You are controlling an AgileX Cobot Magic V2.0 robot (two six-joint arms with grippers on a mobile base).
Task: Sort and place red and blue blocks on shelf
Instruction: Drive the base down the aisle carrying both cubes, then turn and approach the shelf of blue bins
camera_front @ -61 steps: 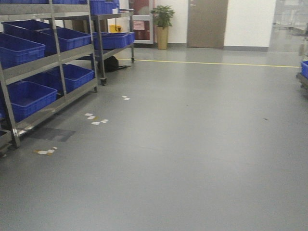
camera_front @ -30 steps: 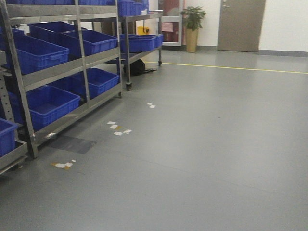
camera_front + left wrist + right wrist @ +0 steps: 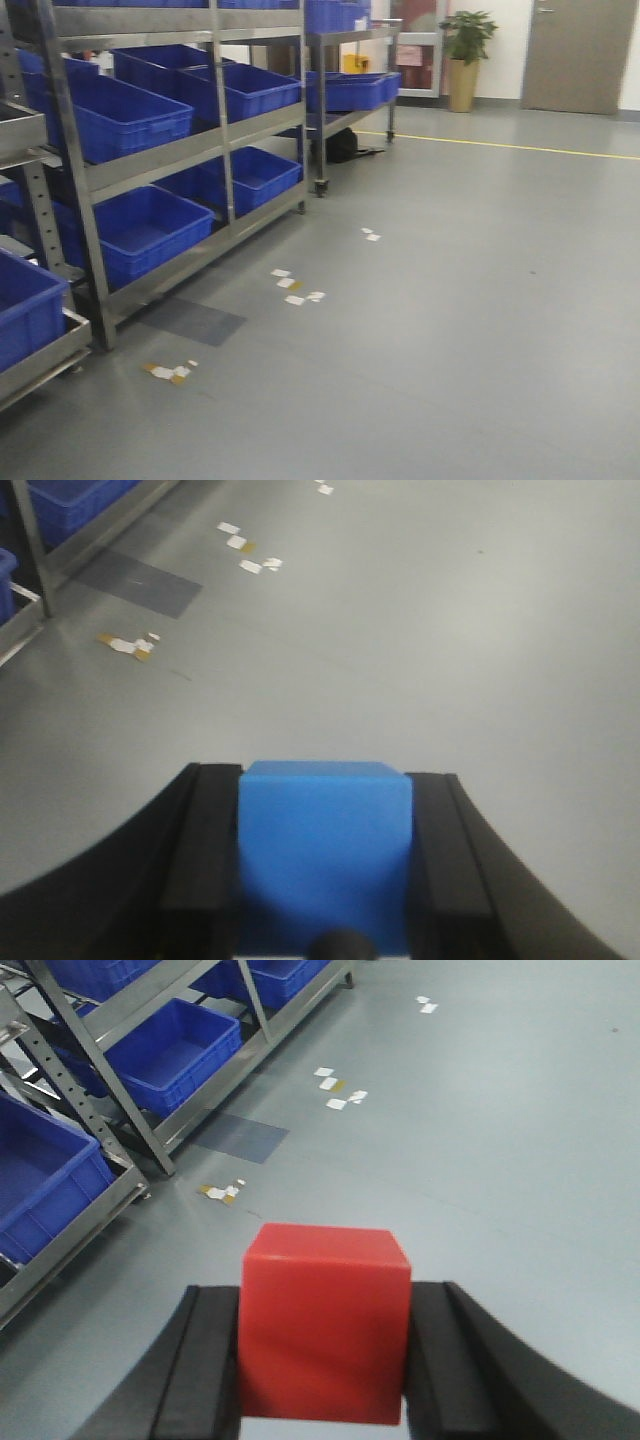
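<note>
Left gripper point(image 3: 324, 795): fingers pinching blue block point(image 3: 325, 855) between pads. Right gripper point(image 3: 324, 1300): fingers pinching red block point(image 3: 325, 1330). Shelf point(image 3: 130, 22) ahead-left of fingertips, well apart. I judge main risk: base jolt loosens pinch, block drops to floor point(image 3: 450, 300).

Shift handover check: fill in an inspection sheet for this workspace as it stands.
Surface: smooth grey floor.
Job's things: blue block in left gripper; red block in right gripper; shelf at left, carrying blue bins.
Clutter: tape scraps on the floor; black bag under far rack.
Grippers: both shut on their blocks.
Cables: nothing seen.
Surroundings: potted plant, door, yellow floor line.
</note>
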